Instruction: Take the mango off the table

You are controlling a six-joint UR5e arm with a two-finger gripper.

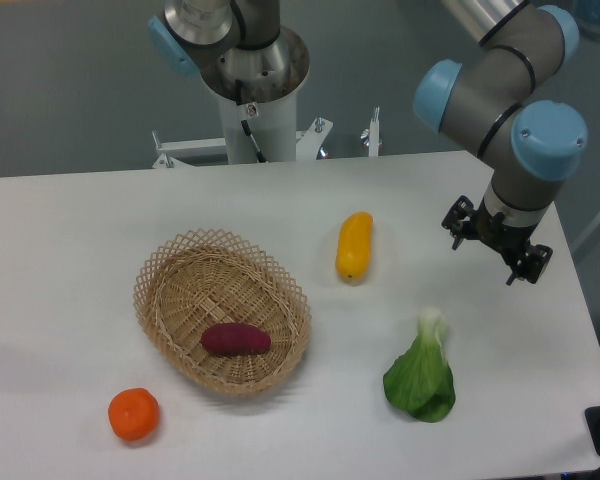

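Gripper [495,248] hangs above the table [70,230] near its right edge, holding nothing; whether its fingers are spread or closed is hard to tell from this angle. Off to its left, well apart, the mango [354,246] lies bare on the tabletop. Its smooth rounded skin could roll or squirt out of an off-centre pinch (a grip across the narrow middle seems safest). Room is generous: the basket [170,290] lies to the left of the mango, the bok choy [422,375] nearer the camera.
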